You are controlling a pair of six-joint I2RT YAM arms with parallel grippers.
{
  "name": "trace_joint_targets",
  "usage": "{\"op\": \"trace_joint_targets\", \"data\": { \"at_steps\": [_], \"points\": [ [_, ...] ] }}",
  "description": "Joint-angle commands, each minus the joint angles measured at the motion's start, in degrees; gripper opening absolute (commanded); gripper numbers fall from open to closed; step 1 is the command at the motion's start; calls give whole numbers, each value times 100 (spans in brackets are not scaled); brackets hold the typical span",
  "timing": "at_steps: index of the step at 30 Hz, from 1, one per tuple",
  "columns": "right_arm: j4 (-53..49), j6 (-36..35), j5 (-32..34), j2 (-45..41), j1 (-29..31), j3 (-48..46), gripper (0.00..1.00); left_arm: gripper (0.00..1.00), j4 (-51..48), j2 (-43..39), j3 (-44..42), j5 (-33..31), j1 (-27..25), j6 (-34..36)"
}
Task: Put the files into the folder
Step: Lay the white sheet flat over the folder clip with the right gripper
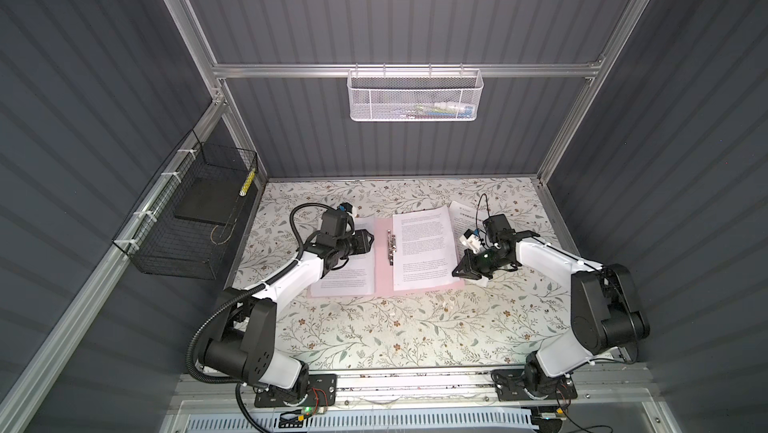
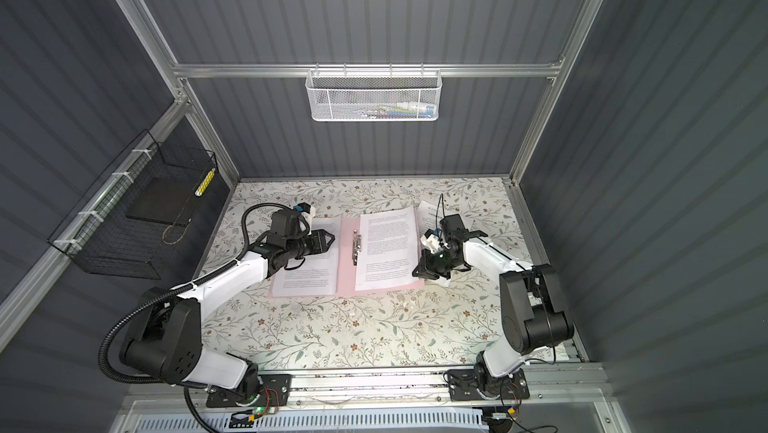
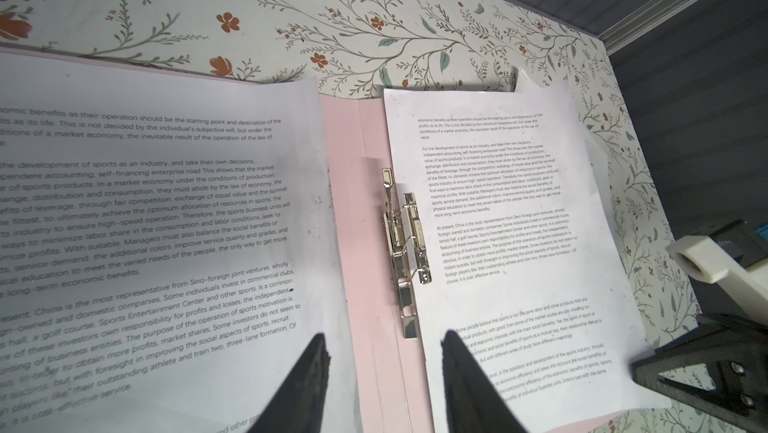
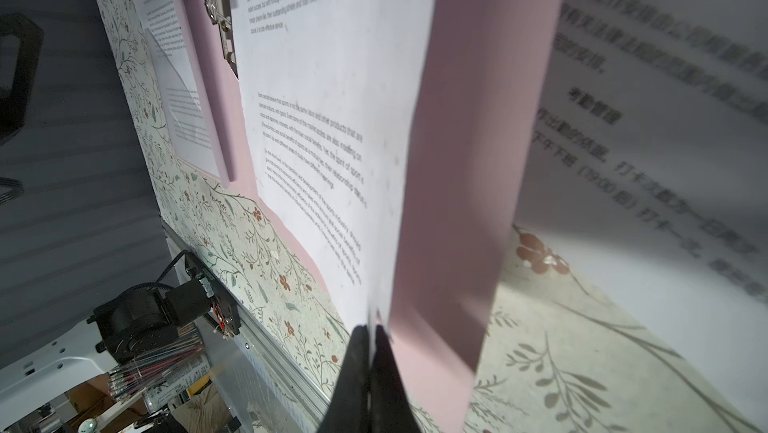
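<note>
The pink folder (image 1: 383, 260) lies open on the floral table in both top views, its metal clip (image 3: 405, 244) along the spine. One printed sheet (image 1: 353, 281) rests on its left flap and another (image 1: 419, 244) on its right flap. A further sheet (image 1: 463, 213) pokes out behind the right flap. My left gripper (image 3: 384, 337) hovers open over the spine, holding nothing. My right gripper (image 4: 370, 327) is shut on the outer edge of the right flap's sheet (image 4: 332, 119), and that edge is raised off the flap.
A black wire basket (image 1: 183, 219) holding a black slab hangs on the left wall. A white mesh basket (image 1: 413, 96) hangs on the back rail. The front half of the table (image 1: 374, 327) lies between the two arm bases.
</note>
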Motion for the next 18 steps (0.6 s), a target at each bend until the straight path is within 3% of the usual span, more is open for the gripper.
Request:
{"op": "trace_joint_targets", "data": {
  "at_steps": [1,18],
  "points": [
    [-126,-133,58,17,31,100,0,46,35,40,-32,90,31,107],
    [-195,-285,81,-41,43,116,0,46,53,77,-34,100,31,115]
  ]
}}
